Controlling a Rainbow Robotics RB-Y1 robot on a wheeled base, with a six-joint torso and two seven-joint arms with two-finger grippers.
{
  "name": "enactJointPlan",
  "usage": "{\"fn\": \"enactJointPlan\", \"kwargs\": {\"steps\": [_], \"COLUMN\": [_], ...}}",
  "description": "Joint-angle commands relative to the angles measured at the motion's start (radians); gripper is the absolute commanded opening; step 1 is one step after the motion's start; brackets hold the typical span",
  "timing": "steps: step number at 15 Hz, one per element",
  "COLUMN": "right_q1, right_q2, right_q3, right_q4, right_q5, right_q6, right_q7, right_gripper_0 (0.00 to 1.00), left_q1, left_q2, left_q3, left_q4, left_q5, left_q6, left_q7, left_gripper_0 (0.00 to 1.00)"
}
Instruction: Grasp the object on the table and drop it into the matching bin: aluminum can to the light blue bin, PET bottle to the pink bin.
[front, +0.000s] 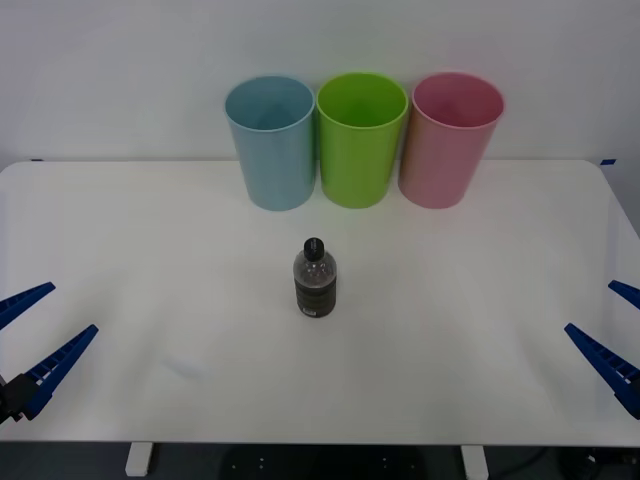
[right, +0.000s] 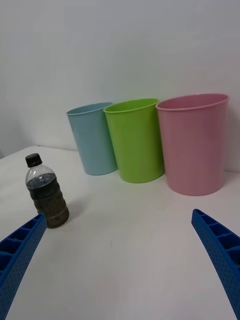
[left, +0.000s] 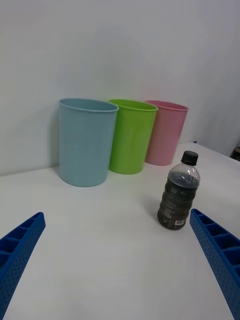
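Note:
A small clear PET bottle (front: 315, 281) (right: 46, 194) (left: 179, 192) with dark brown liquid, a black cap and a dark label stands upright at the middle of the white table (front: 150, 230). At the back stand the light blue bin (front: 271, 142) (left: 86, 141) (right: 93, 138) and the pink bin (front: 450, 139) (right: 195, 143) (left: 165, 132). My left gripper (front: 38, 327) (left: 117, 260) hangs open at the table's front left corner. Open as well, my right gripper (front: 612, 325) (right: 117, 255) sits at the front right corner. Both are far from the bottle.
A lime green bin (front: 360, 138) (right: 136, 140) (left: 131, 135) stands between the blue and pink ones, the three nearly touching in a row by the back edge. A white wall rises behind them. Bare tabletop surrounds the bottle.

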Motion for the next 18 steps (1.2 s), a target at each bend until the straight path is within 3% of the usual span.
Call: {"fn": "enactJointPlan", "kwargs": {"steps": [1,3,10,18], "right_q1": [0.002,0.022,0.004,-0.093], "right_q2": [0.0,-0.033,-0.042,-0.042], "right_q3": [0.002,0.033,0.151,0.303], "right_q4": [-0.002,-0.023,-0.022,0.103], "right_q5": [0.005,-0.01,-0.01,-0.026], "right_q6": [-0.005,0.022,0.087,0.12], "right_q7": [0.0,0.002,0.046,0.305], "right_gripper_0": [1.0,1.0,1.0,1.0], "left_q1": [0.0,0.0,0.0,0.0], "left_q2": [0.0,0.0,0.0,0.0], "left_q3": [0.0,0.0,0.0,0.0], "left_q4": [0.0,0.0,0.0,0.0], "left_q5": [0.0,0.0,0.0,0.0], "left_q6": [0.0,0.0,0.0,0.0], "left_q7": [0.0,0.0,0.0,0.0], "left_gripper_0": [1.0,1.0,1.0,1.0]}}
